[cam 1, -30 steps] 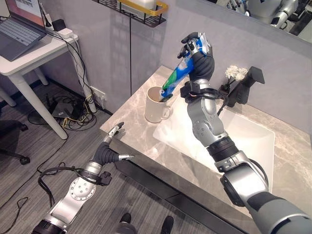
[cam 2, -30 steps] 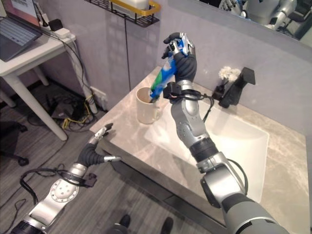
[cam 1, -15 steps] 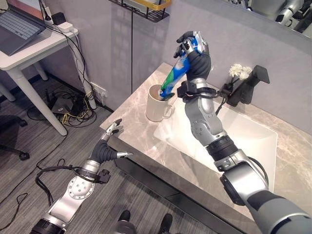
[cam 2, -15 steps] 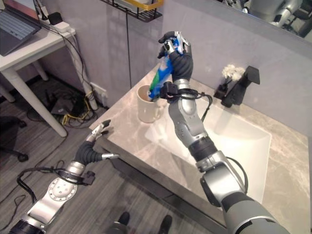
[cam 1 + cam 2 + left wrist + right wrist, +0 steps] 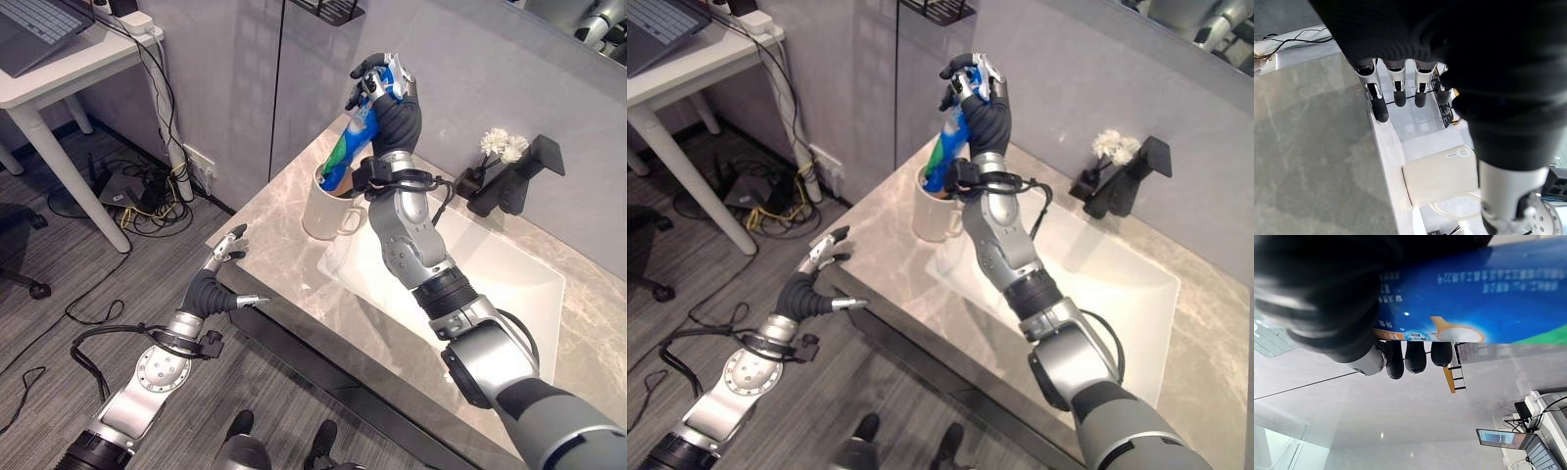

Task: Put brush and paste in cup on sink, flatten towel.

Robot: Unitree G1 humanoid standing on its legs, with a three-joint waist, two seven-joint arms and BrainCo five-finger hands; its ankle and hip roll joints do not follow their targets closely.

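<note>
One toothpaste tube (image 5: 351, 149), clenched in the right robot hand (image 5: 385, 90), slants lower end into the cup (image 5: 328, 209).

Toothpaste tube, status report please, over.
Right hand shut on blue and green toothpaste tube, lower end inside cream ceramic mug on marble counter. Left hand open, idle below counter edge. Nothing blocking.

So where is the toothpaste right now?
The toothpaste is in the robot's right hand, tilted, with its lower end dipping into the cup on the counter, left of the sink.
</note>
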